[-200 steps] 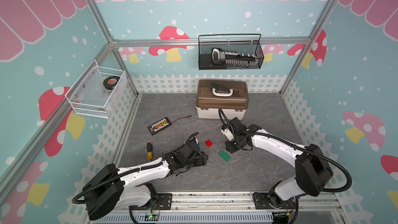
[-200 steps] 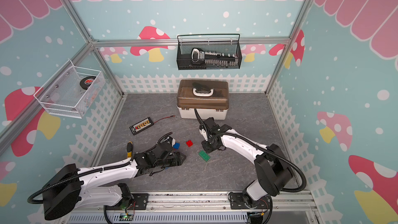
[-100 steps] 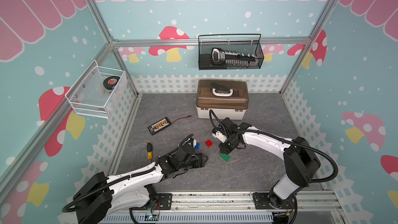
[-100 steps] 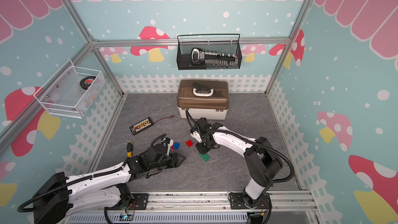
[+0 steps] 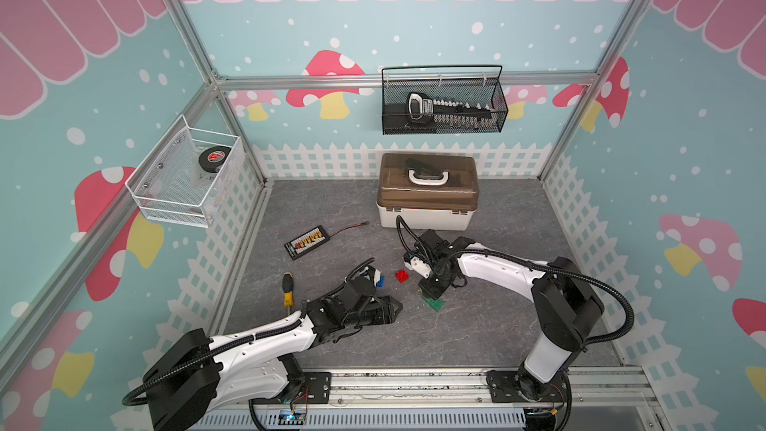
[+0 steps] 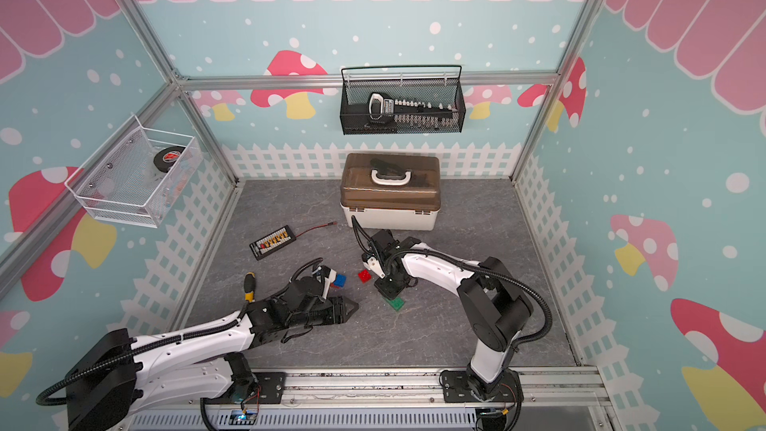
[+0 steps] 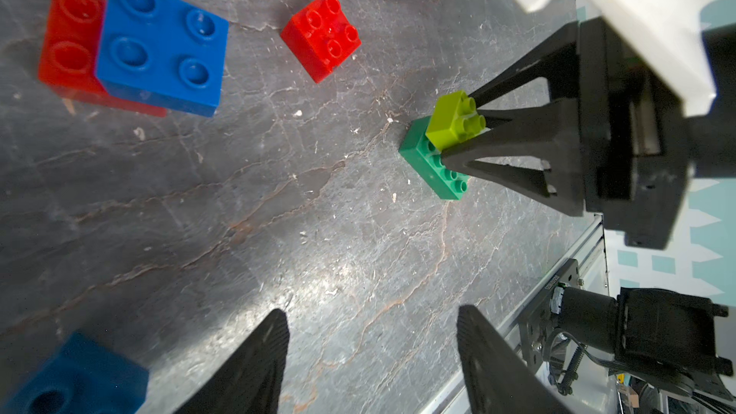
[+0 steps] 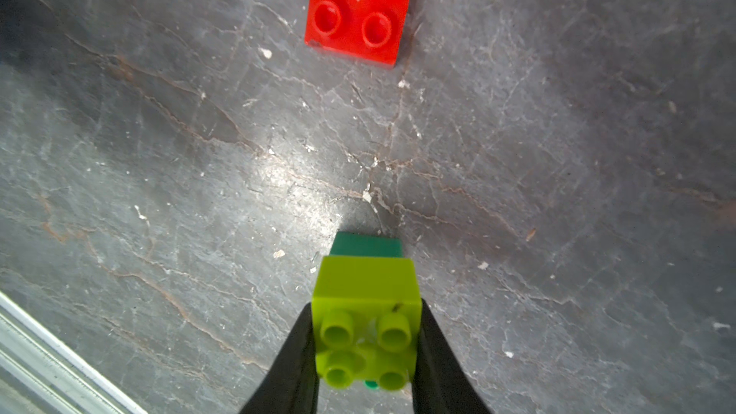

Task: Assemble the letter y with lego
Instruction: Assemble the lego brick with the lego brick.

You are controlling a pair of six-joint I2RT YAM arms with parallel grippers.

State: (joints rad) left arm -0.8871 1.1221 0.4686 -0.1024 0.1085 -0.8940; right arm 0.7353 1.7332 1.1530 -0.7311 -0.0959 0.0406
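Lime-green brick (image 8: 364, 296) sat clamped between the right gripper (image 7: 458, 129) jaws, just above one end of the dark green rectangle (image 7: 428, 161), grey floor (image 7: 278, 213) beneath, left gripper (image 7: 371, 312) jaws apart and empty, red brick (image 7: 322, 35) lay nearby

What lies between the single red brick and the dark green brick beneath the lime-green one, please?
Only bare grey mat with a few pale specks: the right wrist view shows the stretch from the red brick to the dark green brick clear.
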